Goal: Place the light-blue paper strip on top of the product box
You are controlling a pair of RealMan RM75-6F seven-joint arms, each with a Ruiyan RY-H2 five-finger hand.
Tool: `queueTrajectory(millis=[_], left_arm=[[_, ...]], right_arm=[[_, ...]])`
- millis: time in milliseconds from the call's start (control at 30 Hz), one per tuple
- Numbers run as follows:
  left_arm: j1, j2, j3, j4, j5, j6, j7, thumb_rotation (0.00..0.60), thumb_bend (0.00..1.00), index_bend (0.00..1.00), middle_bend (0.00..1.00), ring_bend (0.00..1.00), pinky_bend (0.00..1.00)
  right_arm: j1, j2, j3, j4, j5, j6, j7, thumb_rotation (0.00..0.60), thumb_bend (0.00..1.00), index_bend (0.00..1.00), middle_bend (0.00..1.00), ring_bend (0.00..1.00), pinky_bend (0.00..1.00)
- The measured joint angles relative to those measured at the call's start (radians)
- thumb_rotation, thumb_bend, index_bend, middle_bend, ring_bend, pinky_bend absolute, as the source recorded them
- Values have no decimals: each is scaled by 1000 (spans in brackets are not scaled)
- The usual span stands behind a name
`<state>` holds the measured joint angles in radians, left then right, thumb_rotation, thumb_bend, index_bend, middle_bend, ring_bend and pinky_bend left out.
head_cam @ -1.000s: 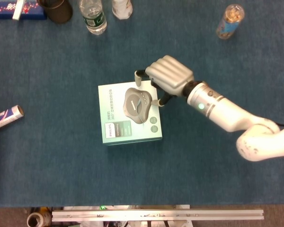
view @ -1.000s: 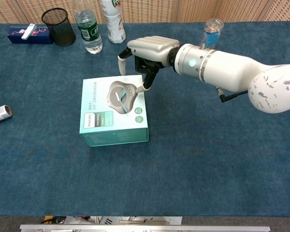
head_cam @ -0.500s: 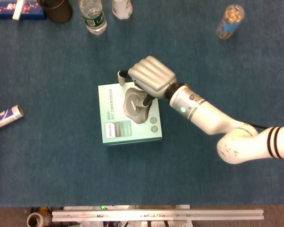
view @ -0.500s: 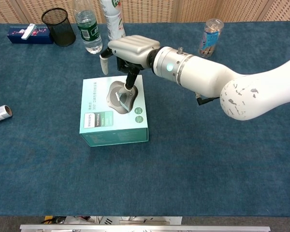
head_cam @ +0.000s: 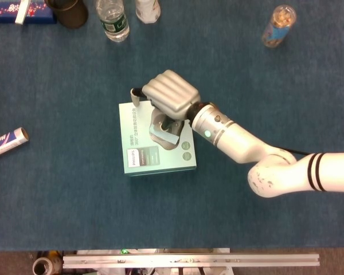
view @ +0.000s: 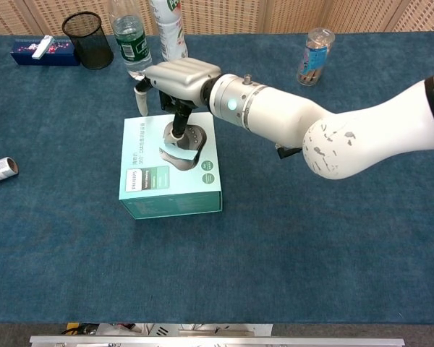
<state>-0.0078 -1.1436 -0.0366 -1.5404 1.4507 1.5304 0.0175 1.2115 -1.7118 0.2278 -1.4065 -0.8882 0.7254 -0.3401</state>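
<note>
The mint-green product box lies flat in the middle of the blue table. The light-blue paper strip lies on its top, over the printed product picture, showing as a broad pale patch. My right hand hovers over the box's far half. One finger reaches down and touches the strip's far end, while the thumb sticks out to the left, away from the strip. The palm hides part of the strip in the head view. My left hand shows in neither view.
Two bottles, a black mesh pen cup and a dark blue box line the far left edge. A clear jar stands far right. A rolled tube lies at the left edge.
My right hand slid left over the box until a finger came down on the strip. The strip, earlier a thin line on the box top, now shows as a wider patch.
</note>
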Motion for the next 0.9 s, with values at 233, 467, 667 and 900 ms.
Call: queueTrajectory(millis=[233, 467, 667, 900], left_arm=[[1, -2, -1, 5, -1, -2, -5, 600, 208, 164, 298, 301, 275], [2, -2, -1, 10, 0, -1, -10, 600, 208, 164, 298, 301, 275], [4, 0, -1, 10, -5, -6, -10, 600, 208, 164, 297, 301, 275], [8, 1, 0, 10, -7, -3, -12, 600, 208, 164, 297, 302, 275]], right_arm=[[-2, -3, 6, -9, -5, 9, 3, 600, 78, 418, 994, 1000, 1000], [0, -8, 6, -9, -5, 9, -1, 600, 77, 418, 994, 1000, 1000], [1, -10, 9, -7, -7, 5, 4, 600, 78, 418, 994, 1000, 1000], [14, -40, 10, 27, 2, -9, 1, 600, 78, 418, 994, 1000, 1000]])
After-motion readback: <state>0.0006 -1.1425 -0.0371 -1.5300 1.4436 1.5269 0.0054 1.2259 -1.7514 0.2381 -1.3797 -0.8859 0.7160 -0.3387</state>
